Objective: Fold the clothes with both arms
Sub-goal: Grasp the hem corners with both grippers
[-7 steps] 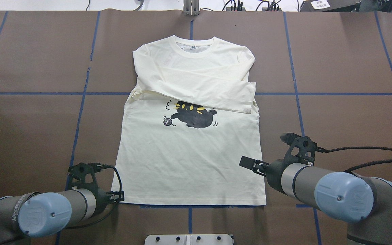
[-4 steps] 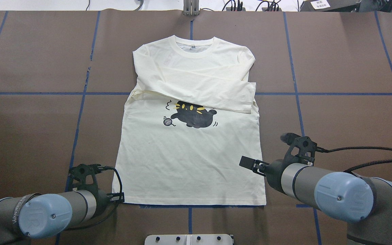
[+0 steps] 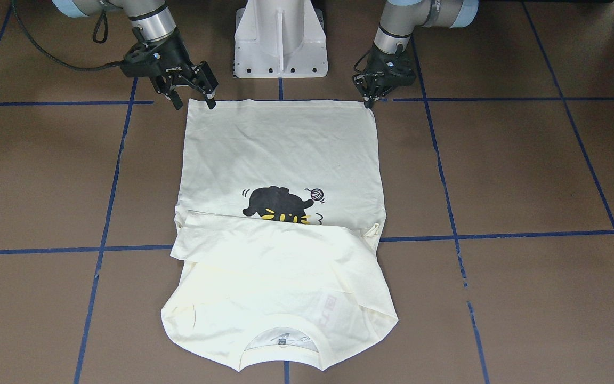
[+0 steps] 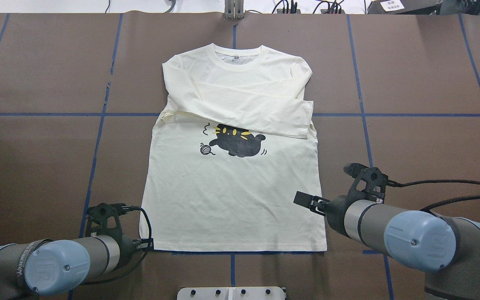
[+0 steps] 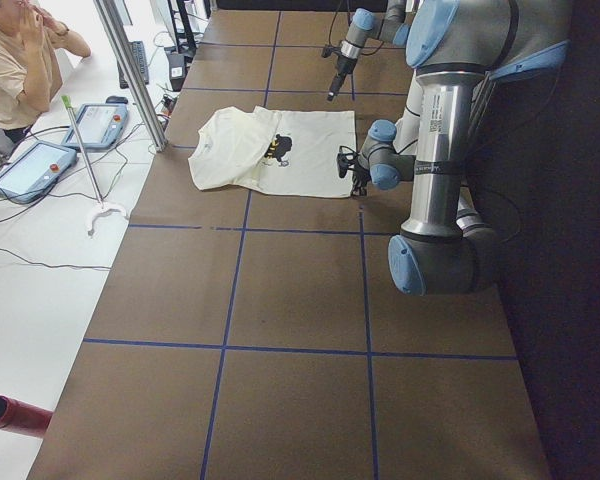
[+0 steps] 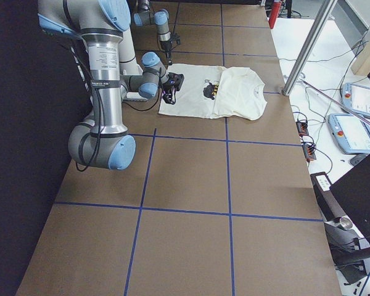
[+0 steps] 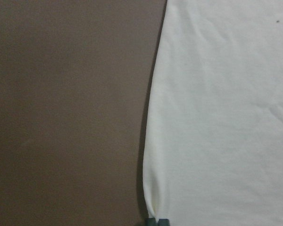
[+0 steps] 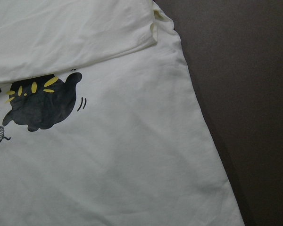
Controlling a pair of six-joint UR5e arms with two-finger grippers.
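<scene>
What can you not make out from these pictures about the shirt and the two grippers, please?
- T-shirt print: the top of the cat is covered by the folded sleeve in overhead and front-facing views.
- Left gripper: whether it pinches the hem; the left wrist view's bottom edge cuts off its fingertips.
- Right gripper: its fingers do not show in the right wrist view.
- Neck label: too small to read, overhead.

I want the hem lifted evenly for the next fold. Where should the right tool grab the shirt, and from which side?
Likely the free hem corner of the shirt, approached from the robot's side, past the hem. The shirt lies flat there, a thin edge, and the left tool pinches the opposite corner; the open right tool hangs above.
</scene>
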